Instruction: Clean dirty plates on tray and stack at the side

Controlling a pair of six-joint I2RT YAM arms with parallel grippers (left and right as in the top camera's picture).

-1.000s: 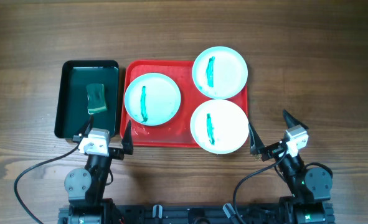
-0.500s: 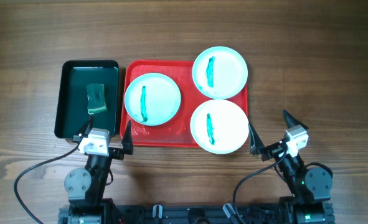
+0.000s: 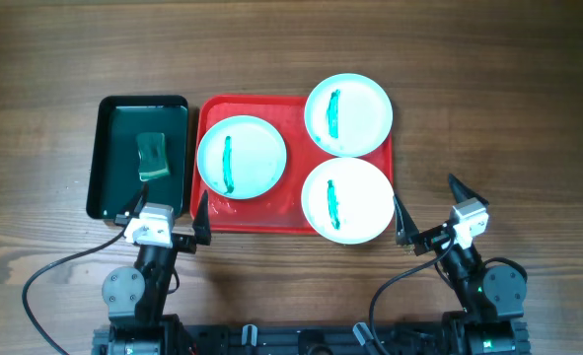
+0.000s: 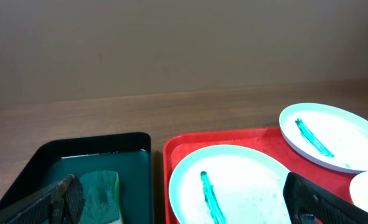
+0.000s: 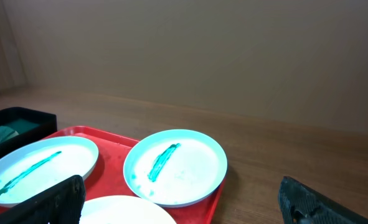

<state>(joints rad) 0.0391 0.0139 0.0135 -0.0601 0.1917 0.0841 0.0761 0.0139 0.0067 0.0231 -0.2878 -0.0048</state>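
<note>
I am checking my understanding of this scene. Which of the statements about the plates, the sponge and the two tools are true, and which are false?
1. Three plates, each with a teal streak, rest on the red tray. True.
2. The sponge lies on one of the plates. False: it lies inside the dark green bin beside the tray.
3. The left tool and the right tool are both open and hold nothing. True.
4. The plates are already stacked in one pile. False: they lie side by side, and none sits on top of another.
</note>
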